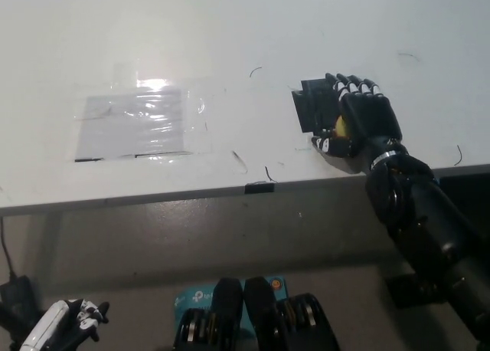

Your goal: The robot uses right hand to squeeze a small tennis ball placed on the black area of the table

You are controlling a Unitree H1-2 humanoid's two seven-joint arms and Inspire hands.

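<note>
My black right hand (pixel 361 123) lies over the black patch (pixel 310 107) near the table's front right edge. Its fingers (pixel 351 83) stretch out flat and apart toward the far side. The small yellow tennis ball (pixel 338 124) peeks out from under the palm on the hand's left side, mostly hidden. The thumb (pixel 325 143) is held above the table just in front of the ball. My white left hand (pixel 65 324) hangs low at the lower left, below the table's edge and far from the ball.
A shiny clear sheet (pixel 142 125) is taped to the white table (pixel 253 29) at left. The table's front edge (pixel 253 188) runs across the middle of the picture. Thin black marks dot the surface. A blue box (pixel 191 297) lies on the floor below.
</note>
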